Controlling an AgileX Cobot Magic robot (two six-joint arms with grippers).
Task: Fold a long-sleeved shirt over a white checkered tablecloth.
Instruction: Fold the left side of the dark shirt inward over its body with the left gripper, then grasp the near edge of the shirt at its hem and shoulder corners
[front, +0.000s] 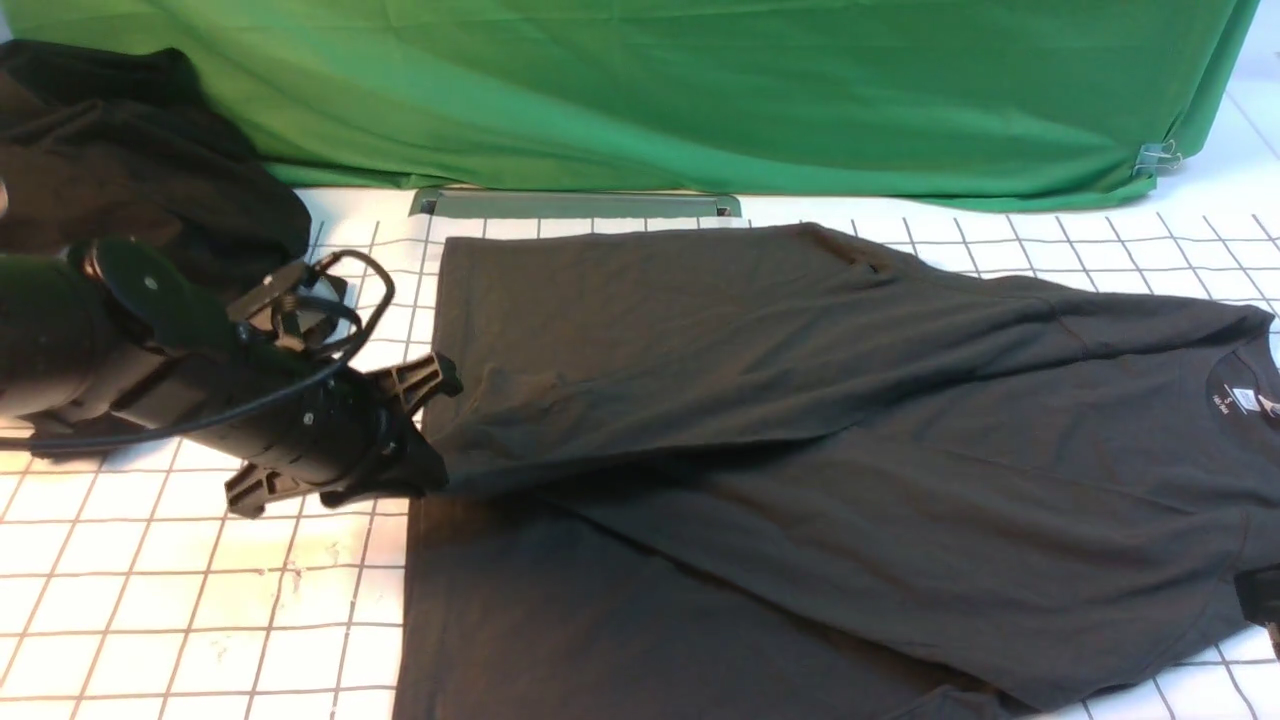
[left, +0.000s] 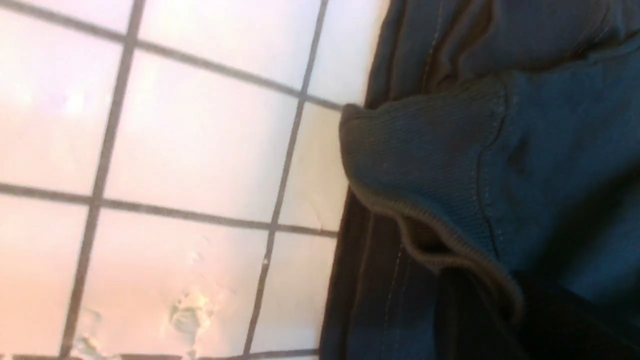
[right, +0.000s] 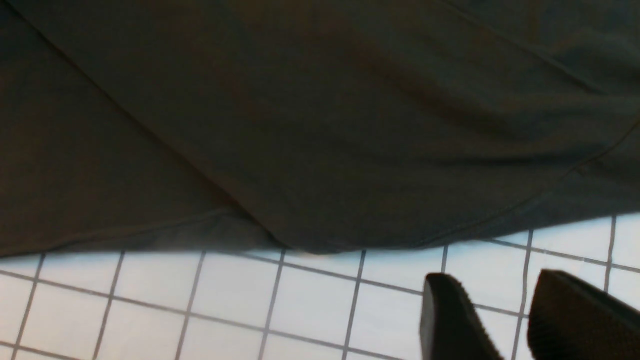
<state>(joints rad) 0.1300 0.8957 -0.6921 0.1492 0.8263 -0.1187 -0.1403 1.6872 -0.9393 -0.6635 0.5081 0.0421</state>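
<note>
Across the white checkered tablecloth (front: 200, 600) the long-sleeved shirt (front: 800, 450) lay spread, its hem towards the left and its crew neck at the far right, where we saw a small white neck label (front: 1243, 399). One sleeve was drawn slantwise over the body, from the shoulder on the right down to the hem edge on the left. There its end met the left gripper (front: 425, 465), which sat just off the shirt's left edge and pointed right. The cloth narrowed into the gripper and hung slightly raised, with shadow beneath it, so we took the gripper to be clamped on the sleeve. In the left wrist view the ribbed cuff (left: 425, 165) stood up above the hem and the grid.

The left fingertips were buried in dark fabric and we could not make them out in either view. The shirt's near edge and its right side ran out of the front view.

The right gripper (right: 500, 305) showed in its own wrist view, its two dark fingers apart with bare grid between them, over the tablecloth just beside the shirt's edge and gripping nothing.

Behind the table hung a green backdrop (front: 700, 90). At the far left a black heap of cloth (front: 130, 150) lay behind the left arm.
</note>
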